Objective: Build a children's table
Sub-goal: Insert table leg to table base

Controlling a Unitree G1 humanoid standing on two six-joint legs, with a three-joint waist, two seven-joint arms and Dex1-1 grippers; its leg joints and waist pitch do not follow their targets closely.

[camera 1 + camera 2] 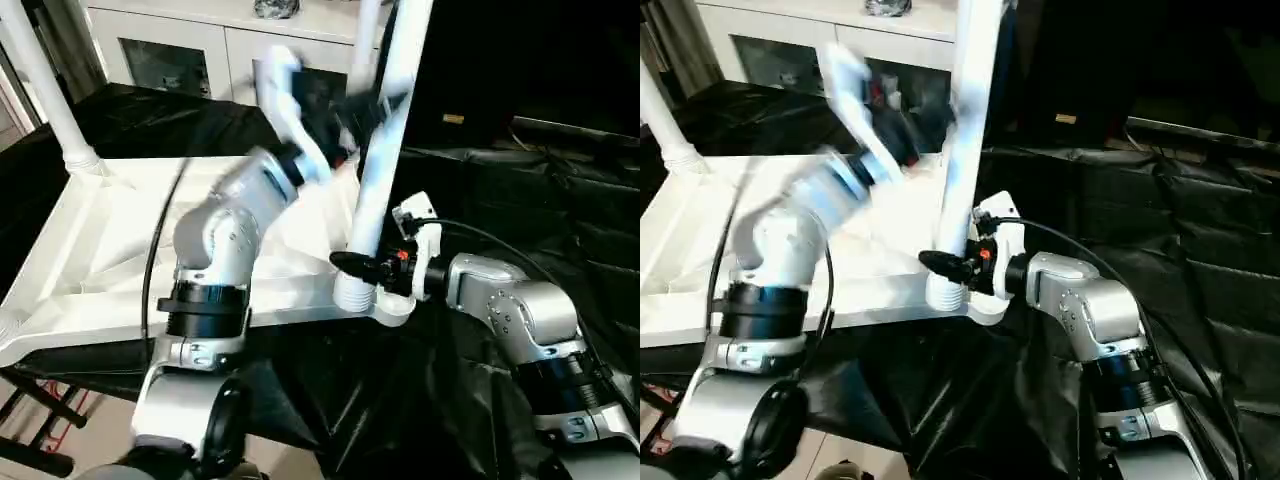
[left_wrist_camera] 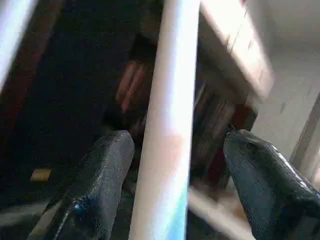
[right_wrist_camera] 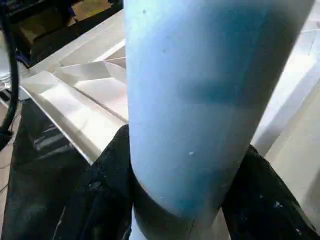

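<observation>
The white tabletop [image 1: 100, 250] lies underside up, ribs showing, on the black-draped work table. One white leg [image 1: 45, 85] stands in its far left corner socket. A second leg [image 1: 385, 150] rises beside the near right corner socket [image 1: 385, 305]. My right gripper [image 1: 358, 266] is shut on this leg just above its lower end, with black fingers [image 3: 107, 190] pressed against both sides of the tube [image 3: 200, 100]. Higher up the same leg is my left gripper [image 1: 365, 108], open. Its fingers [image 2: 107, 165] straddle the tube [image 2: 170, 125] with a gap on each side.
A white cabinet [image 1: 170, 50] with glass doors stands behind the table. Black drape [image 1: 520, 200] covers the surface to the right of the tabletop. Bare floor and a dark stand [image 1: 40, 430] show at lower left, beyond the table's near edge.
</observation>
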